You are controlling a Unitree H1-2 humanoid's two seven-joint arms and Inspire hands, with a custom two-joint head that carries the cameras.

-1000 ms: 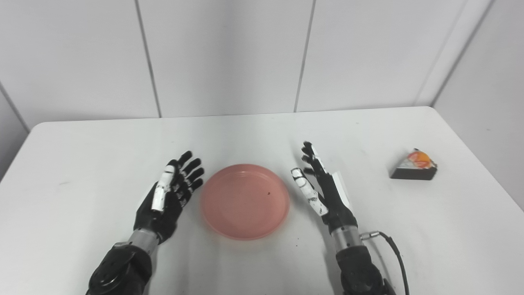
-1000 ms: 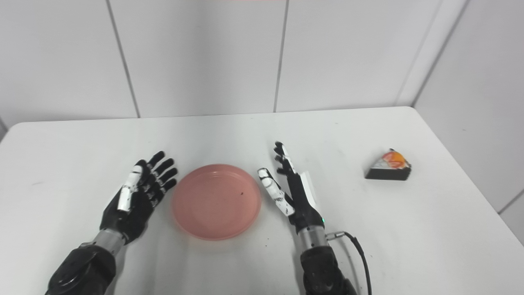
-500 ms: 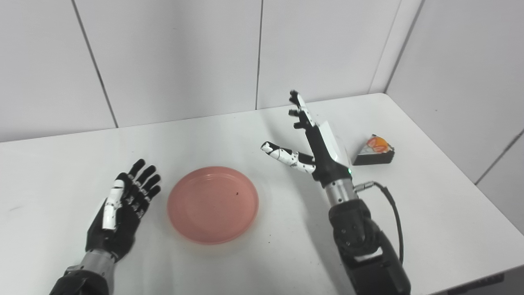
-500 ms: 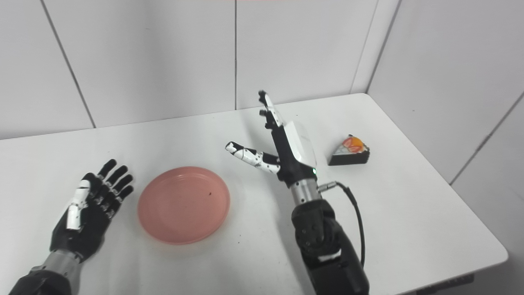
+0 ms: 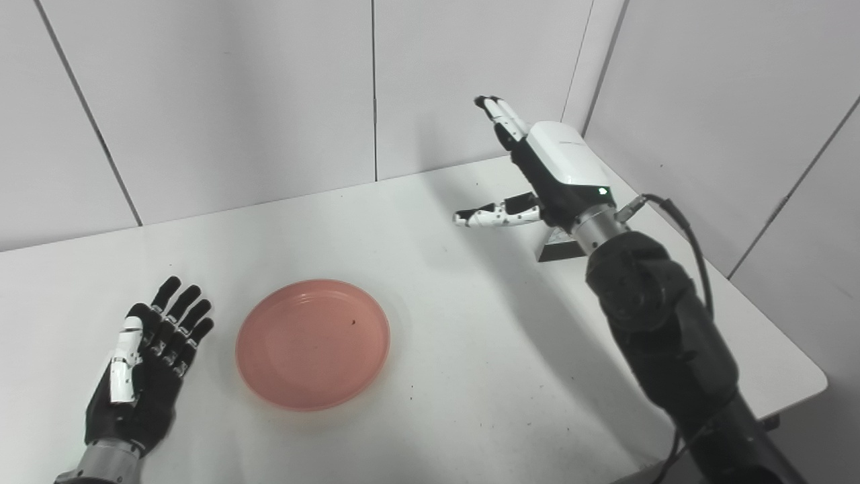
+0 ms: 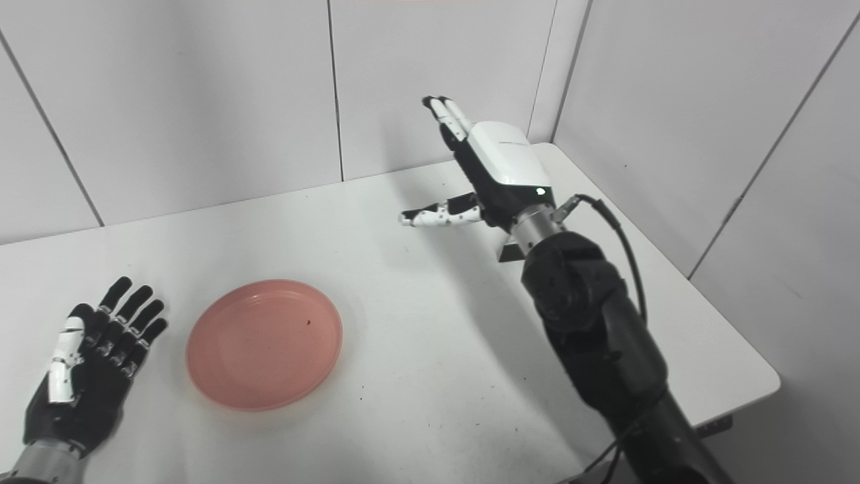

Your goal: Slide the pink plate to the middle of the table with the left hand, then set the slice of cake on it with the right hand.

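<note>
Pink plate (round, shallow, one dark speck) lies flat, bare.

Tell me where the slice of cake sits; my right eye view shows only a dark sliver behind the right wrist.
Observer: The left eye view shows more of the wedge-shaped slice of cake: a pale side and a dark base on the white table, just under the right hand. Its topping is hidden.
Operator: Is the hand gripping it?
Observer: No. In the left eye view the cake's left corner pokes out past the wrist, and the fingers point up and away, holding nothing.
</note>
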